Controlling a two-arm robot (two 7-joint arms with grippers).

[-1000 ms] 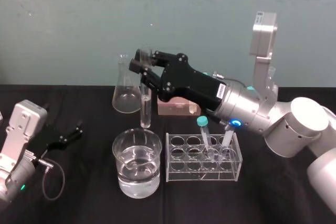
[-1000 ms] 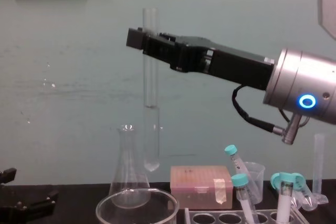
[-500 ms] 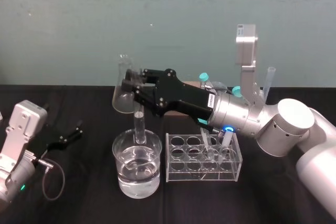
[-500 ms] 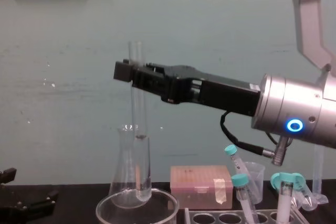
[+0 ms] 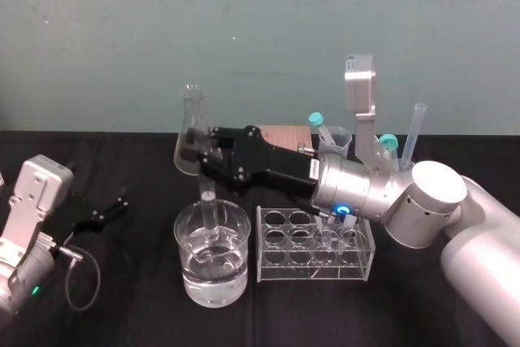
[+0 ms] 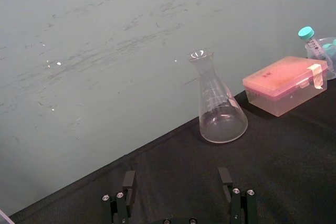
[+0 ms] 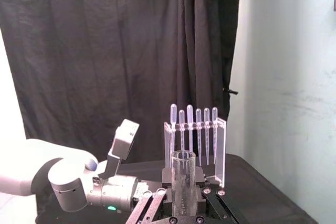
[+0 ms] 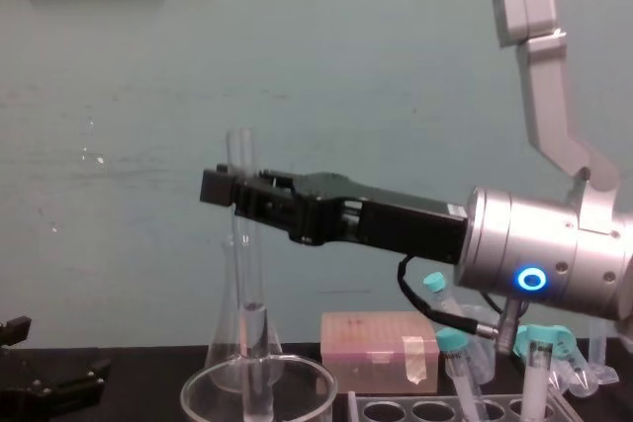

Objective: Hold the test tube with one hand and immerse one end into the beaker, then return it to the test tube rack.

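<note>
The black tabletop (image 5: 122, 298) was mostly bare at the front, presumably so both arms were given room to swing. The right arm was stretched across from the robot's right, over the test tube rack (image 5: 280, 270), so that the right claw (image 5: 203, 154) was positioned above the beaker (image 5: 236, 278). The left claw (image 6: 176, 192) was parked low at the robot's left with its fingers spread wide and nothing between them. It was well apart from the glassware, so it looked to be simply tucked out of the way.

The rack was set just beside the beaker, on its right, with the holes nearest the beaker free. A short return trip would be allowed by that. The beaker was roughly half filled with clear liquid. A conical flask (image 6: 220, 114) and a pink box (image 6: 286, 85) were set at the back, behind the action.

The test tube (image 8: 243, 274) was pinched in the right claw, fingers closed snug on the glass near its upper part, open mouth poking out above. It was held upright, likely so it could be sunk straight in without the rim being clipped. Its rounded end was down inside the beaker, apparently at or just in the liquid; how deep couldn't be told. With a grip that high, the claw was placed well clear of the rim.
</note>
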